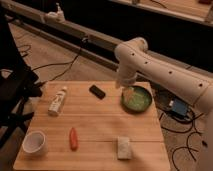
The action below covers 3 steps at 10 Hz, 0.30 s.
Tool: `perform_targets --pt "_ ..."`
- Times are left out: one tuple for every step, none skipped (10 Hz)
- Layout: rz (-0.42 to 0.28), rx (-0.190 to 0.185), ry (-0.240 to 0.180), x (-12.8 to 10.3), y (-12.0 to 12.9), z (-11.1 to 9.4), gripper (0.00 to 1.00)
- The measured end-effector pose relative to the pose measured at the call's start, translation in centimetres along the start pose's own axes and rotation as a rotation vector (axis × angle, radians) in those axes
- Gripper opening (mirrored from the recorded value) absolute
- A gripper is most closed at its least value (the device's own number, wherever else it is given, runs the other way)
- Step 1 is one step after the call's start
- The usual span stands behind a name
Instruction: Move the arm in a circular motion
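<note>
Sweeping through its circle was the step in hand, judged from the pose: the arm, white and thick-tubed, reached in from the right edge and bent at a bulbous joint above the far right part of the bench. Gripper hung from that joint, high above the bench. Cannot tell whether it was spread or closed; nothing seen held in it.

Bench, light wood, lay under and to the left of the gripper. Green bowl sat below it in the view, whether touching cannot be told. White bottle lay on its side well to the left. White cup stood far left and nearer the camera, well apart. Pale block lay nearer the camera, almost straight below the gripper in the view. Orange carrot-like thing lay left of that block. Small dark object lay just left of the gripper in the view, but well below it.

Next move, as a judgement: carry the arc on around without dropping lower, since bowl rim and dark object were both below; height needed holding so nothing got clipped.
</note>
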<state>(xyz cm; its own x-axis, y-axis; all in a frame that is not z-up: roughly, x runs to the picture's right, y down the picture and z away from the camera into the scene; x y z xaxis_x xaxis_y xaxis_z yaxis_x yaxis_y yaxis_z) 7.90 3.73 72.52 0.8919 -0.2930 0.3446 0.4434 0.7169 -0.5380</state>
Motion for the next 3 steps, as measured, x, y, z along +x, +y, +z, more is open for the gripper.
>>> perform_targets --pt "-0.041 -0.006 -0.032 -2.2 1.4 0.3 0.65" --pt "-0.070 -0.018 -0.064 -3.9 3.5 0.8 0.65" --pt "-0.064 -0.032 -0.093 -4.5 5.9 1.5 0.65"
